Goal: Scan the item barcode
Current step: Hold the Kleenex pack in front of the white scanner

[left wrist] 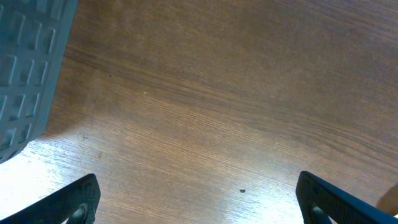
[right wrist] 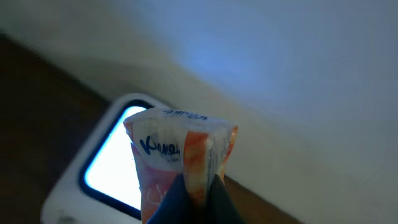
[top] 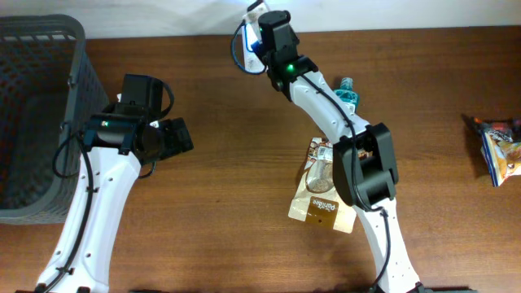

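Wooden table [top: 228, 203]: basket [top: 32, 106], pouch [top: 319, 210], packet [top: 501, 150], bottle [top: 347, 91]

Bare table [top: 228, 187] mid-way; blocked left, back and right.

Walled off on the left by basket [top: 32, 114], close beside left arm [top: 98, 203]. Roomy under left gripper [left wrist: 199, 202], jaws spread wide, nothing but wood grain between, basket corner at upper left of that view. Crowded at the back edge: right gripper [right wrist: 198, 196] clamped on packet [right wrist: 180, 149], close before scanner [right wrist: 102, 168], little gap there. Barred on a slant by right arm [top: 326, 106] from back centre to front right, with pouch [top: 321, 203] lying partly under it and blue item [top: 348, 91] just beside it. Passable between pouch and snack bag [top: 498, 146] at the right edge, well apart.
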Tool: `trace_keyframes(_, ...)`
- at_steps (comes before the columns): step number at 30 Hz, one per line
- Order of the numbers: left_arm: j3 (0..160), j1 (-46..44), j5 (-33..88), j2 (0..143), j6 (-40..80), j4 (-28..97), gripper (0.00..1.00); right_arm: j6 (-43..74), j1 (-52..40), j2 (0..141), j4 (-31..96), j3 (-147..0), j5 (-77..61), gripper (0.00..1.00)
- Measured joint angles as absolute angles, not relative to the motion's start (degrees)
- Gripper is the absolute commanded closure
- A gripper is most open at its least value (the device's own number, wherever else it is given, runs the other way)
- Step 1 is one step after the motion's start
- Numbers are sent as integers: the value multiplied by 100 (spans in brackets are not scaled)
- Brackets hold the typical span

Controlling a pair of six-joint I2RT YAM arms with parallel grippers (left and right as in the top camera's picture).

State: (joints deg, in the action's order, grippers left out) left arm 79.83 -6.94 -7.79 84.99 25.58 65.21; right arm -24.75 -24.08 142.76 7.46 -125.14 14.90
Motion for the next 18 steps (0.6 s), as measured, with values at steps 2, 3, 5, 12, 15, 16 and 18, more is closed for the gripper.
trace_keyframes(2,7983,-694,-779,8499,2556,6521,1,-2775,-2412,14282,705,-12514,1280,96)
trace_keyframes(3,7983,-694,-779,8499,2558,6519,1,-2891,-2412,14282,694,-12514,1227,96)
trace_keyframes(5,7983,-694,-779,8499,2556,6521,1,-3046,-2412,14285,698,-12514,1186,96)
trace_keyframes(12,7983,-694,-779,8499,2556,6519,1,-3026,-2412,14285,655,-12514,1514,96)
trace_keyframes(15,7983,-694,-779,8499,2558,6519,1,-2412,-2381,14285,775,-12536,1804,96)
trace_keyframes(16,7983,-694,-779,8499,2556,6519,1,-2143,-2366,14280,895,-12556,1848,96)
trace_keyframes(18,7983,-694,-779,8499,2556,6519,1,-1568,-2276,14237,1179,-12571,1905,96)
